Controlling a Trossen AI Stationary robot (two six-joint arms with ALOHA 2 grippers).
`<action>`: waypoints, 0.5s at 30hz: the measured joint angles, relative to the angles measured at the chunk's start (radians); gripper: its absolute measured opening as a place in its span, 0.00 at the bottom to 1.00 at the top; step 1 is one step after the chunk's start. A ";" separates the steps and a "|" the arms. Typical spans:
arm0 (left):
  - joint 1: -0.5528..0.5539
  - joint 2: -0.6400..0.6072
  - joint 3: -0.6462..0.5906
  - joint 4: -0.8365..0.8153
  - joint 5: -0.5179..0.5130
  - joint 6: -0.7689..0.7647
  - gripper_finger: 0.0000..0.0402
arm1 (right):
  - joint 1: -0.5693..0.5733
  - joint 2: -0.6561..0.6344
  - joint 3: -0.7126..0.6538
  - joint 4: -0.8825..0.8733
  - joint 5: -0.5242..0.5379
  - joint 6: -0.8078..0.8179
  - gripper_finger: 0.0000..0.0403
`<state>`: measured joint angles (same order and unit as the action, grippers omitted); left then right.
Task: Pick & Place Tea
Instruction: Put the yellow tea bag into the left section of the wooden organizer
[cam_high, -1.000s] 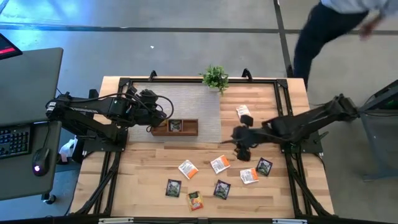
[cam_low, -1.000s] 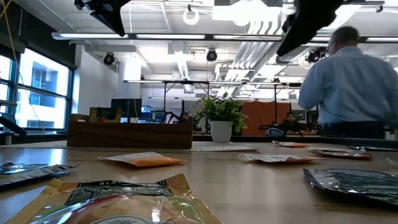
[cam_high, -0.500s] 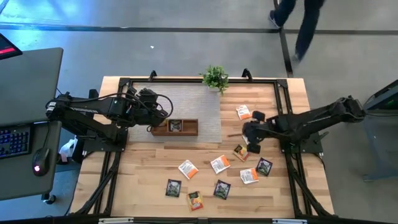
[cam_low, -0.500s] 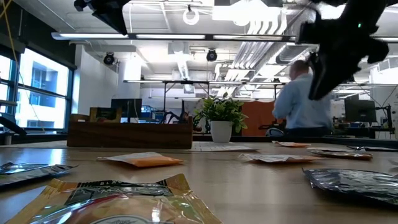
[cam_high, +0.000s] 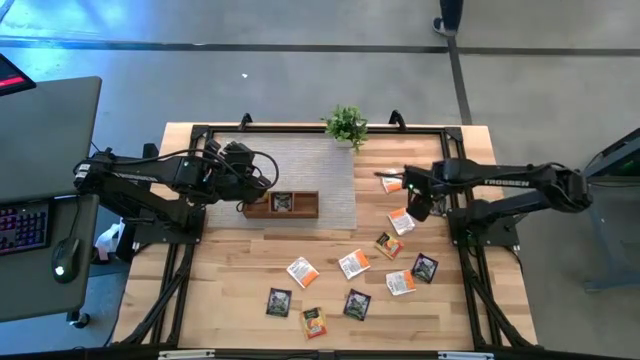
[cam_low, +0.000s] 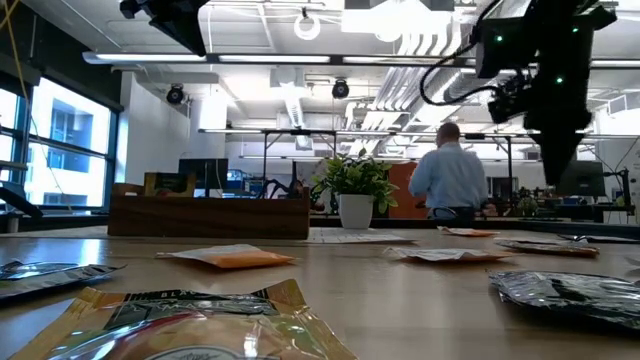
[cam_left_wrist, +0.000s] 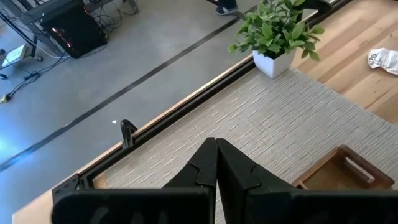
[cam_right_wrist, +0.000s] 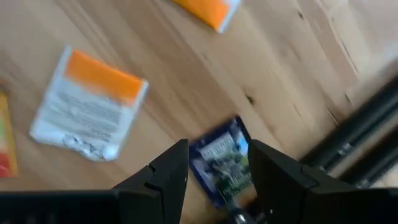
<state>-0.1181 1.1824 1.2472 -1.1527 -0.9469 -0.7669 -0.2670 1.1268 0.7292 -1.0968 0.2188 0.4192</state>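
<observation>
The right end effector (cam_high: 416, 205) hovers, fingers apart, over tea sachets (cam_high: 401, 221) on the table (cam_high: 230, 290); the left end effector (cam_left_wrist: 216, 163) stays pressed together above the tray (cam_high: 300, 211).

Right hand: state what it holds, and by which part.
Nothing. The right hand is open; the dark blue sachet seen between its fingers lies on the table.

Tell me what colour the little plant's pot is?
White. The plant's pot shows best in the left wrist view, under green leaves.
</observation>
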 joint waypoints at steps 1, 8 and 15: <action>0.000 0.000 0.000 0.000 0.000 0.001 0.00 | -0.006 -0.001 0.000 0.022 -0.024 -0.003 0.41; 0.000 0.000 0.000 -0.002 0.002 0.009 0.00 | 0.072 0.000 0.001 0.392 -0.225 -0.166 0.40; 0.000 0.000 0.000 -0.002 0.003 0.029 0.00 | 0.194 0.054 -0.033 0.458 -0.254 -0.185 0.40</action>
<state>-0.1181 1.1824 1.2472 -1.1545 -0.9442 -0.7376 -0.0734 1.1809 0.6963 -0.6385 -0.0349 0.2339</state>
